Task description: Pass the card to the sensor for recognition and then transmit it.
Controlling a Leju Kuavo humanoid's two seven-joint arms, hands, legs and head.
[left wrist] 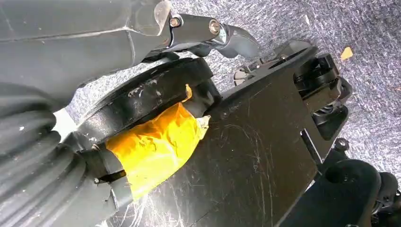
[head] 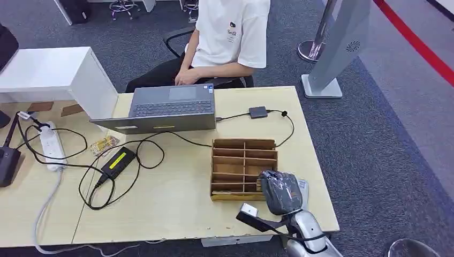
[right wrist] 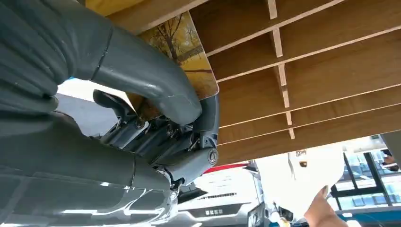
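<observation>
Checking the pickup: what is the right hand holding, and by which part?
The right hand pinches a card by its end nearest the hand, beside the wooden rack.

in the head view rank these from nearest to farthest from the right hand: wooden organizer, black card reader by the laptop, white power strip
1. Wooden organizer: right beside the right hand, at its near right corner.
2. Black card reader: farther back on the table, past the organizer, right of the laptop.
3. White power strip: far across the table on the left.
</observation>
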